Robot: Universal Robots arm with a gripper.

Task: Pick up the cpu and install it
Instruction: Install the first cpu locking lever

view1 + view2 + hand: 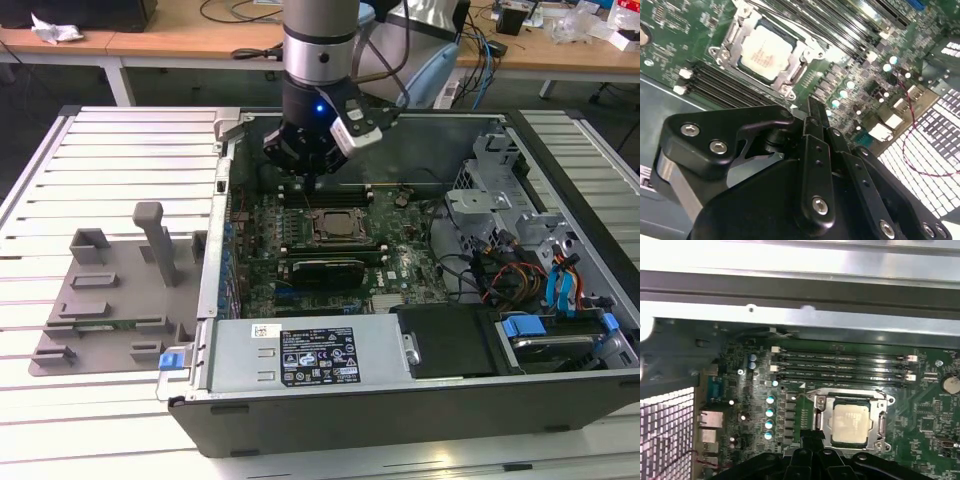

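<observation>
The cpu (336, 226) lies flat in the motherboard socket (315, 238), its pale silver top facing up. Both wrist views show it seated inside the metal socket frame: cpu (765, 50), cpu (850, 423). My gripper (305, 186) hangs over the board, just beyond the socket toward the exterior view's left and back. Its black fingers (812, 111) are pressed together with nothing between them, and the tips stand clear of the chip. In the first wrist view the fingertips (808, 439) sit beside the socket's edge.
The open computer case (215, 230) lies on a white slatted table. Memory slots (840, 365) run beside the socket. A power supply (310, 355) lies at the front, drive bays and cables (520, 260) at the exterior view's right. A grey fixture plate (110, 290) with posts sits to the left.
</observation>
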